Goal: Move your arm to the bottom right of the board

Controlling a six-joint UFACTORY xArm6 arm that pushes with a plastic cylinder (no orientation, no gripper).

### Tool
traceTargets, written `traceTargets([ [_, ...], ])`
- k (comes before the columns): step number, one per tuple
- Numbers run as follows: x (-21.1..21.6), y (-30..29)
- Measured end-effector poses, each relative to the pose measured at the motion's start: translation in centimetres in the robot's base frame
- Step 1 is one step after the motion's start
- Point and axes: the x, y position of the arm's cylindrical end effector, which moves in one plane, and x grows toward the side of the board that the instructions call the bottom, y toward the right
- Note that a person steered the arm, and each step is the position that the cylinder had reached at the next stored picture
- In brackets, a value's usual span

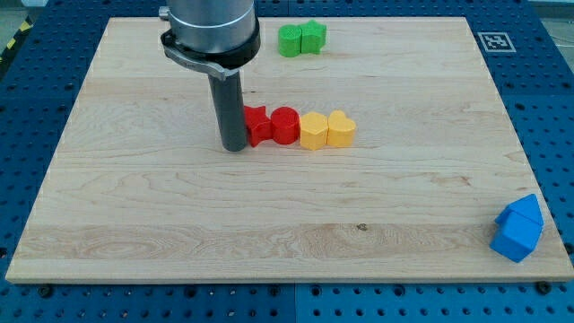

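Nearest of all, at the near right corner of the counter, sit two blue blocks, touching, one slightly behind the other and hanging right at the board's edge. That corner is where I am meant to go, so those two already crowd my target, and I judge I'll have to stop short of them or risk shoving them off.

The wide stretch of wood between there and the middle lies open, a clean diagonal lane for me.

Further in, my tip rests on the wood left of centre, just beside a red star-like block, touching it or nearly so. That red block heads a tight row running right: a red cylinder, a yellow block, then a yellow heart, each pressed against the next.

I carry no gripper, only this rod, so nothing is held.

Far side, near the far edge and right of my arm, two green blocks sit joined, well clear of my route.
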Motion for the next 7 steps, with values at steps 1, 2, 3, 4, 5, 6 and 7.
traceTargets([
  [1,1.9,0.0],
  [2,7.5,1.8],
  [3,8.3,10.8],
  [4,4.8,20.4],
  [5,3.6,33.1],
  [6,5.2,41.5],
  [7,6.7,41.7],
])
